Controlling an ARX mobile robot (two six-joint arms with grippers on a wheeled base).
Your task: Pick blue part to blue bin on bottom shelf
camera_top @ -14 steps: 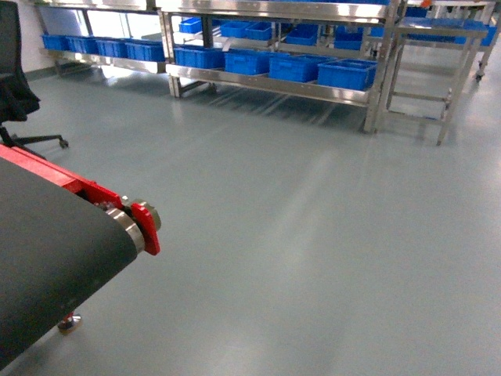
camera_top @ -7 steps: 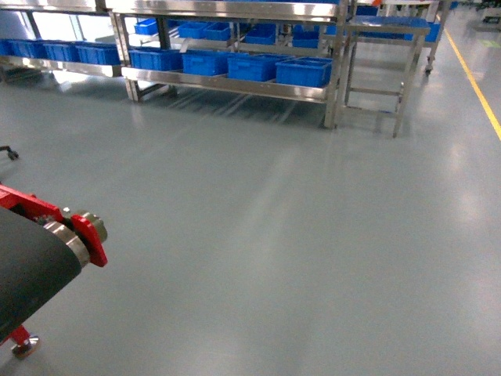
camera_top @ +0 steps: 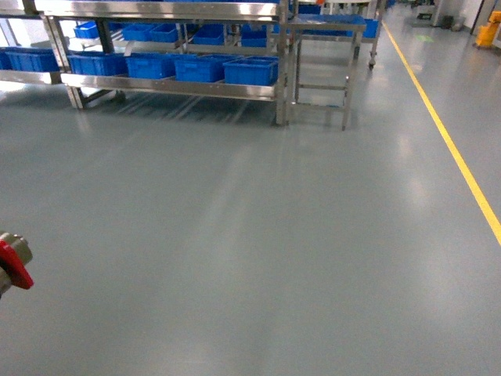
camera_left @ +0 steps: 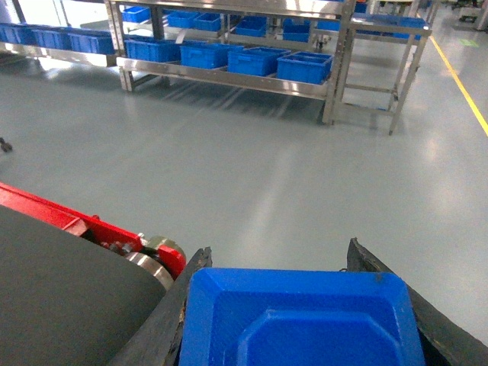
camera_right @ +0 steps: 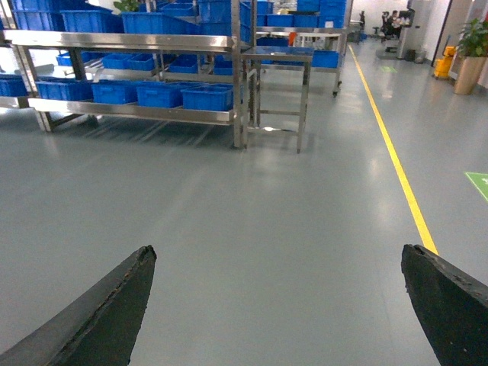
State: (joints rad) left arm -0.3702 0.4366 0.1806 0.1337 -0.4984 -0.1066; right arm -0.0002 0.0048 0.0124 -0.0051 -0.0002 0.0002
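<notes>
The blue part sits clamped in the left pincer, its dark fingers pressed against both sides. The right pincer is spread wide, holding nothing. Beside the left one lies a conveyor's red-capped roller end, which has slid almost out of the head view. Bare grey floor stretches ahead. Far off, the bottom shelf carries a row of blue bins, contents unseen, beside a steel bench and a yellow line.
</notes>
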